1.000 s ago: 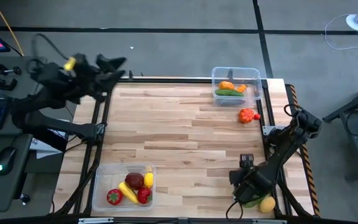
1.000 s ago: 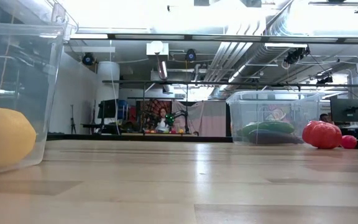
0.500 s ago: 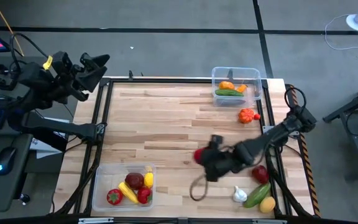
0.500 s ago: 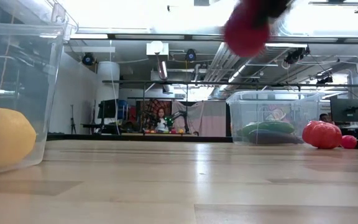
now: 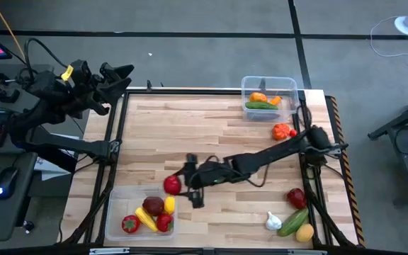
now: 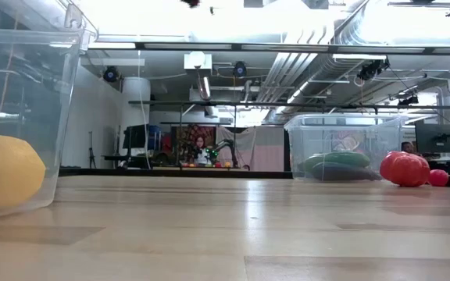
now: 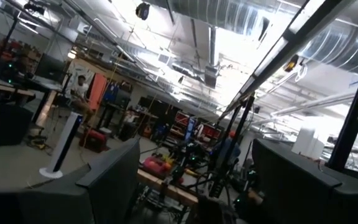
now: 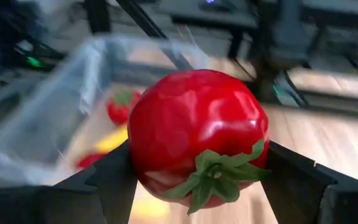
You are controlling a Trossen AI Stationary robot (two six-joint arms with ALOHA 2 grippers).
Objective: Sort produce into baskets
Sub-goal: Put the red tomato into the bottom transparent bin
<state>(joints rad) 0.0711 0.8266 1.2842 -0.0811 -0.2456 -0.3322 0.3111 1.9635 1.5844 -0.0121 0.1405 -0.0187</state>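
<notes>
— Any lettering, labels, brand names or numbers legible on the table, the tubs or the arms?
— None. Nothing readable appears in any view.
— And in the room behind?
— Only glowing screens and ceiling lights; no sign or text can be made out there.

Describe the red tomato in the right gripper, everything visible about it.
The tomato is a glossy, faceted red toy, plastic by its look, with a green leafy stem cap facing the wrist camera. The right gripper holds it between its two dark fingers, one on each side. From above, it hangs over the wood table, just beside the near-left basket's rim, not yet inside.
</notes>
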